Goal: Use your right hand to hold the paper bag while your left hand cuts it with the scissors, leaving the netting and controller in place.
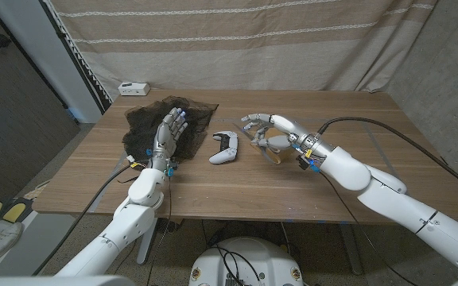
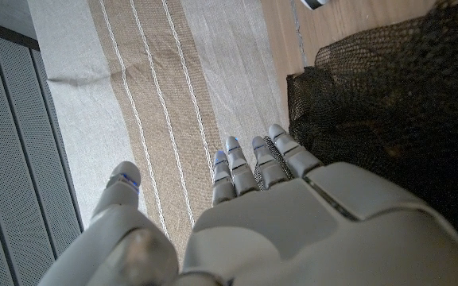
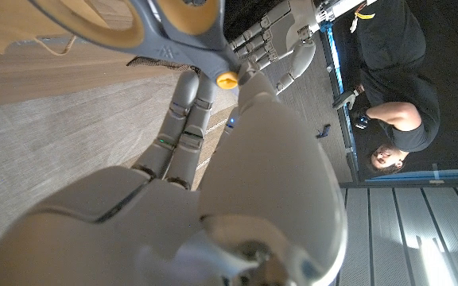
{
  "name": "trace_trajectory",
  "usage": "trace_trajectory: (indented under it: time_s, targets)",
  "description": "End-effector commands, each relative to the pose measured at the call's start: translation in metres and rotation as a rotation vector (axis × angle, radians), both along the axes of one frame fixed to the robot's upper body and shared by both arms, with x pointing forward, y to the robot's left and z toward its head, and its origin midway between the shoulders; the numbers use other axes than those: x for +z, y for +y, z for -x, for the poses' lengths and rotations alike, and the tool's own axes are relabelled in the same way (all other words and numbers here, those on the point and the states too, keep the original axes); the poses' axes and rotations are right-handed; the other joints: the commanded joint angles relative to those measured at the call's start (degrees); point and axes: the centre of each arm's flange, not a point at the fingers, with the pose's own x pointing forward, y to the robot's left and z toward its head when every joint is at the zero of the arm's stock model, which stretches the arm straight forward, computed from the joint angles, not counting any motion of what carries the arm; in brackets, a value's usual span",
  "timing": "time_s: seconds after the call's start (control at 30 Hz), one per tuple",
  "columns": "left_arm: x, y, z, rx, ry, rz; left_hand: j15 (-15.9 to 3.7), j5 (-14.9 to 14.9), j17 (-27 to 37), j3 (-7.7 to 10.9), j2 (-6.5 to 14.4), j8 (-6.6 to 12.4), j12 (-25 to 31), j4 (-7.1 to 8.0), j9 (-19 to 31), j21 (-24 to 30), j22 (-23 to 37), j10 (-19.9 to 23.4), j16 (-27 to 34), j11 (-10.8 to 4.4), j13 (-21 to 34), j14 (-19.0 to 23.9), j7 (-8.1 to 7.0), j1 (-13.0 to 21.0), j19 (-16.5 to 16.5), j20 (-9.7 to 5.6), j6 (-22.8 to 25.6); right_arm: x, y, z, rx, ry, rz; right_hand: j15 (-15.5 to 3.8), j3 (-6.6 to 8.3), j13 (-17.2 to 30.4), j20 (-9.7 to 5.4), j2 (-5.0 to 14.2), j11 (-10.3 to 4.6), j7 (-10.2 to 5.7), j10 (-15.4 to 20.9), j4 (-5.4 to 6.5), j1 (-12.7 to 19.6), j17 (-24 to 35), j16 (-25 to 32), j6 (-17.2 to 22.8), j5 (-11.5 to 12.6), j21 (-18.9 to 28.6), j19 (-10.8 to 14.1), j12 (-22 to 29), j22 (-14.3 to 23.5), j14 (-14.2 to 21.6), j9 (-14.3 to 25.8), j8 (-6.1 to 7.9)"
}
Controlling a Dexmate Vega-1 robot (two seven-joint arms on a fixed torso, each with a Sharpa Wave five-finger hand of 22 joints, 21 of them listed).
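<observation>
The grey-handled scissors point(image 1: 274, 144) point(image 3: 169, 40) with a yellow pivot are held above the tan paper bag point(image 1: 265, 155) point(image 3: 22, 28), right of the table's middle. My right hand point(image 1: 265, 127) point(image 3: 213, 159) is closed on them, holding them off the table. The white controller point(image 1: 225, 148) lies just left of the bag. Further left the black netting point(image 1: 145, 127) point(image 2: 388, 103) is spread out. My left hand point(image 1: 168, 131) point(image 2: 269, 206) is over its right part with fingers straight and apart, holding nothing.
A small white box point(image 1: 133, 87) stands at the table's point(image 1: 237, 191) back left corner. A striped curtain point(image 1: 253, 40) hangs behind the table. In the right wrist view a person point(image 3: 392, 111) in dark clothes is off to the side.
</observation>
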Motion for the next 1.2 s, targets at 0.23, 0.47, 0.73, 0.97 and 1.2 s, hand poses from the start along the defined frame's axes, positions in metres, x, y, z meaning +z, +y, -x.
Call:
trace_trajectory:
  time_s: [0.23, 0.47, 0.73, 0.97, 1.2]
  targets:
    - [0.013, -0.008, -0.006, 0.005, -0.017, -0.021, -5.95, 0.2, 0.2, -0.33, 0.4, 0.33, 0.1, -0.02, 0.3, -0.1, 0.2, 0.7, 0.0, -0.13, 0.1, 0.6, 0.14, 0.5, 0.6, -4.86, 0.6, 0.019, -0.011, -0.019, 0.062, 0.103, -0.156, -13.8, 0.32, -0.1, -8.1, 0.18, 0.01, 0.22, 0.8, -0.3, 0.5, 0.5, 0.1, 0.8, -0.2, 0.8, -0.4, 0.1, 0.0, 6.3, 0.0, 0.02]
    - [0.02, -0.01, -0.004, 0.011, -0.028, -0.03, -5.94, 0.2, 0.2, -0.35, 0.4, 0.31, 0.1, -0.03, 0.3, -0.1, 0.2, 0.7, 0.0, -0.07, 0.1, 0.7, 0.09, 0.5, 0.6, -4.87, 0.7, 0.022, -0.013, -0.023, 0.091, 0.116, -0.2, -13.8, 0.38, -0.1, -8.0, 0.13, -0.09, 0.15, 0.7, -0.31, 0.5, 0.6, 0.1, 0.8, -0.4, 1.2, -0.6, -0.2, -0.2, 6.4, -0.1, -0.03]
    - [0.023, -0.015, -0.005, -0.01, -0.031, -0.009, -6.01, 0.3, 0.2, -0.38, 0.4, 0.32, 0.1, -0.04, 0.3, -0.1, 0.2, 0.8, 0.0, 0.02, 0.1, 0.7, 0.28, 0.6, 0.6, -4.88, 0.8, 0.03, -0.013, -0.026, 0.123, 0.115, -0.262, -13.8, 0.45, -0.1, -7.96, 0.15, -0.06, 0.15, 0.6, -0.31, 0.5, 0.7, 0.0, 0.7, -0.5, 1.6, -0.7, -0.4, -0.3, 6.5, -0.1, -0.13]
    - [0.03, -0.019, -0.003, -0.016, -0.035, -0.039, -6.04, 0.3, 0.3, -0.42, 0.4, 0.35, 0.1, -0.02, 0.3, -0.2, 0.2, 0.9, -0.1, 0.01, 0.1, 0.7, 0.47, 0.6, 0.6, -4.87, 1.1, 0.036, -0.011, -0.031, 0.141, 0.156, -0.328, -13.8, 0.54, -0.2, -7.92, 0.16, 0.16, 0.25, 0.9, -0.3, 0.5, 0.7, -0.1, 0.8, -0.7, 2.2, -0.9, -0.5, -0.4, 6.5, -0.1, -0.19]
    - [0.035, -0.023, -0.006, -0.029, -0.025, -0.062, -6.03, 0.3, 0.3, -0.45, 0.4, 0.47, 0.2, -0.01, 0.3, -0.2, 0.2, 1.1, -0.1, -0.04, 0.1, 0.7, 0.61, 0.6, 0.6, -4.86, 1.5, 0.038, -0.009, -0.037, 0.152, 0.193, -0.367, -13.8, 0.61, -0.2, -7.9, 0.13, 0.57, 0.43, 1.1, -0.33, 0.5, 0.8, -0.2, 0.7, -0.9, 2.6, -1.0, -0.6, -0.6, 6.5, -0.2, -0.3]
